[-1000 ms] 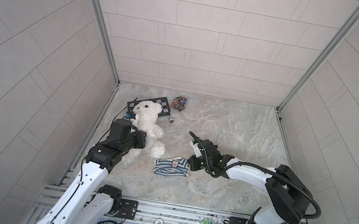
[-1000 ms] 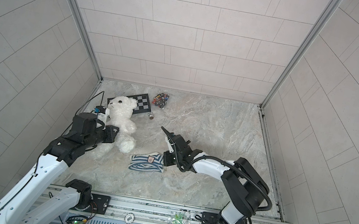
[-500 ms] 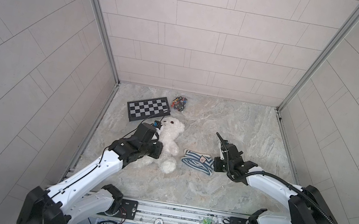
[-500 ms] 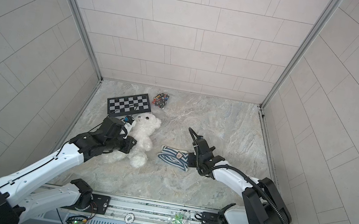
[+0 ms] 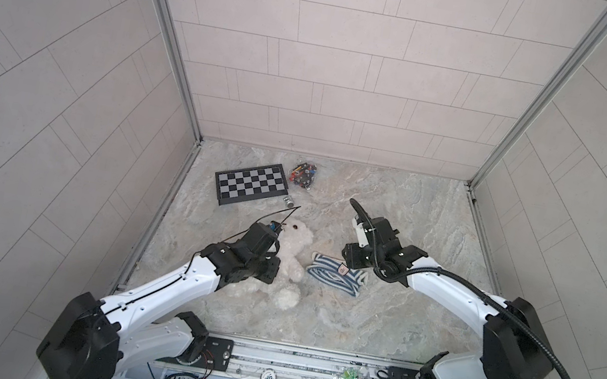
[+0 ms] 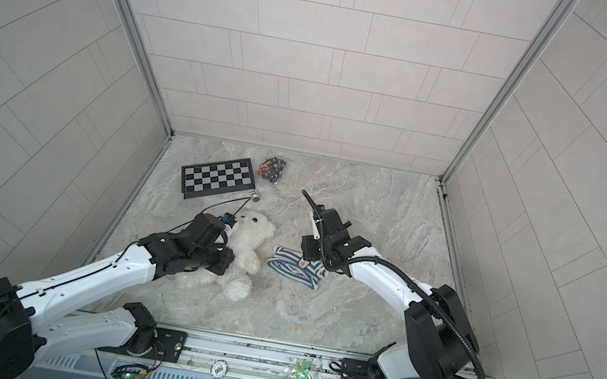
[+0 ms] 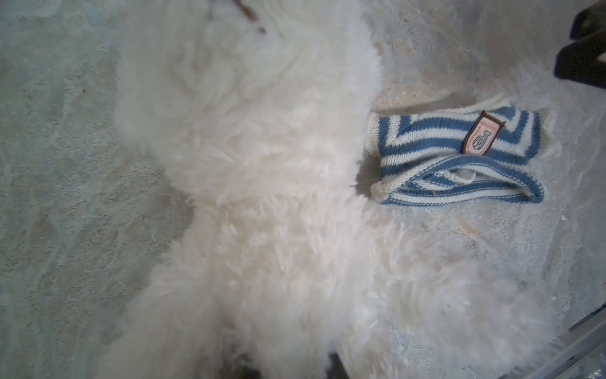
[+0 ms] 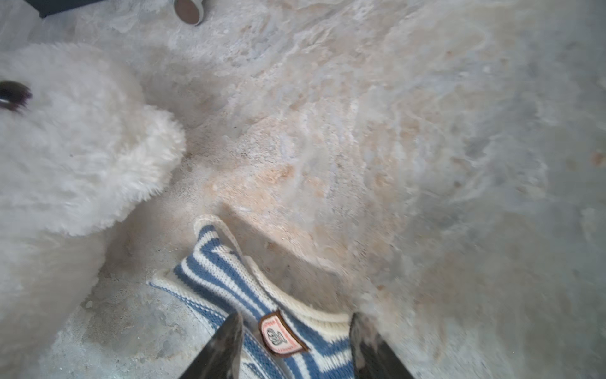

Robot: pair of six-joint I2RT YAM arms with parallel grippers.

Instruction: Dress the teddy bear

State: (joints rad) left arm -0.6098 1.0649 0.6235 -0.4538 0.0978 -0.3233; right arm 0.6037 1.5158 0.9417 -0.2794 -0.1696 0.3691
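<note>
Just beside the teddy bear, the striped shirt's badge is illegible.

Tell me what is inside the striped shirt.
Nothing visible: the shirt lies on the table, and its open hem shows only striped fabric. The teddy bear lies beside it. Farther in, the fabric covers the view.
</note>
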